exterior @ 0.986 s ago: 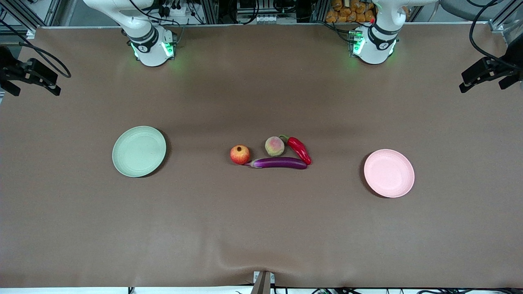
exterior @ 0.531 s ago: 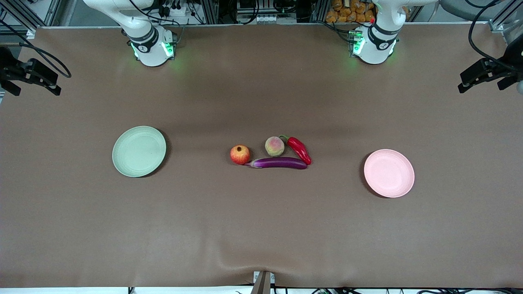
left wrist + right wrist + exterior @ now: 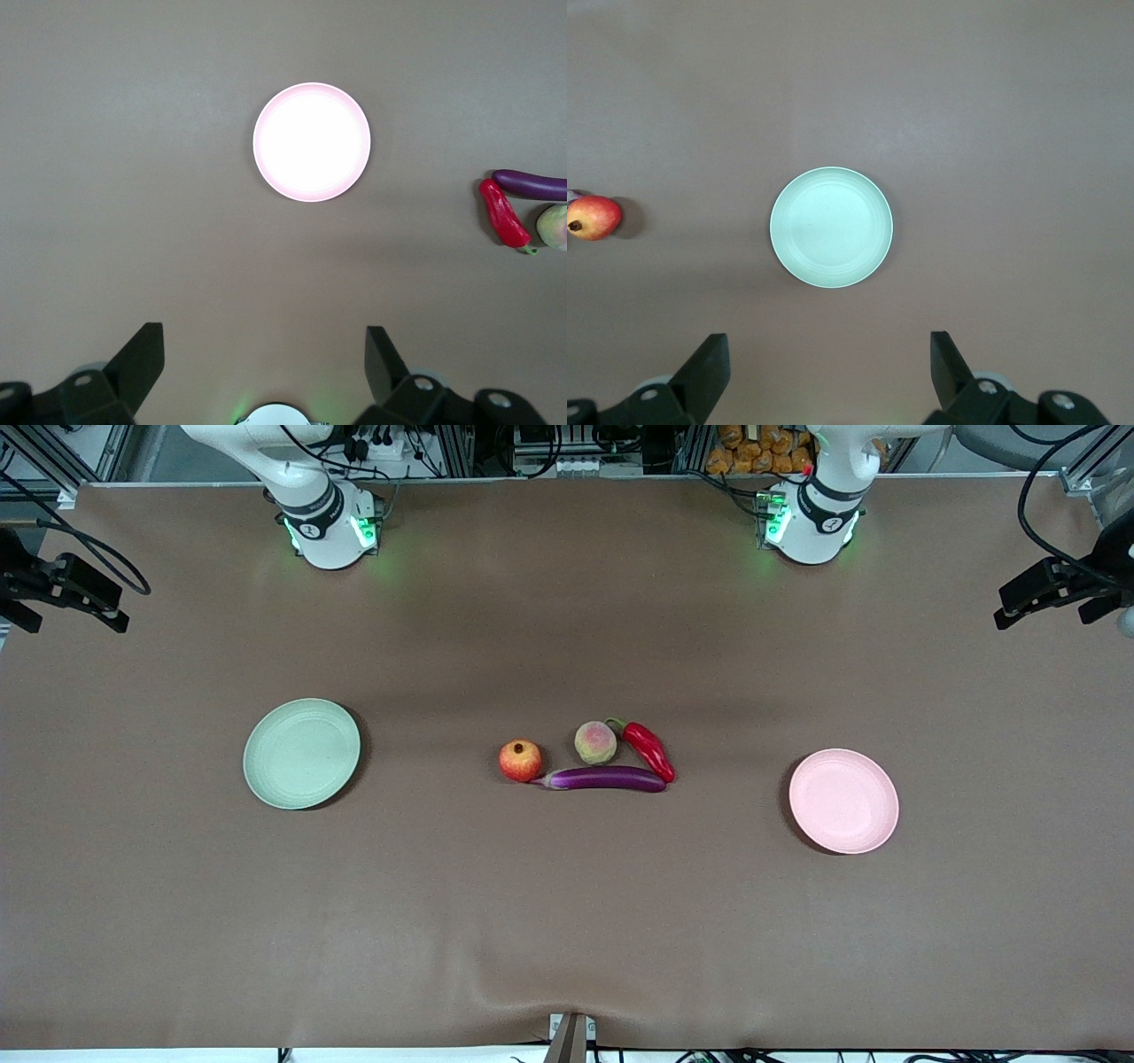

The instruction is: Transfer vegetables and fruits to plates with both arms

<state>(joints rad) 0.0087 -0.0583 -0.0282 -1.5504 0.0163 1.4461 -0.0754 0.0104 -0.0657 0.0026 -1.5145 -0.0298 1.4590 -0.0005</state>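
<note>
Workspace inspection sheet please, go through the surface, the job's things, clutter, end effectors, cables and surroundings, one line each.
Surface: brown table cover, wrinkled at the edge nearest the front camera.
Job's things: pomegranate, peach, chili pepper and eggplant clustered mid-table; eggplant nearest the front camera. Green plate toward the right arm's end, pink plate toward the left arm's end; both hold nothing.
Clutter: nothing seen.
End effectors: left end effector open, high over the table by the pink plate; right end effector open, high over the green plate's area; both hold nothing.
Cables: black cables at the table's corners.
Surroundings: metal frame and equipment along the arms' side.
</note>
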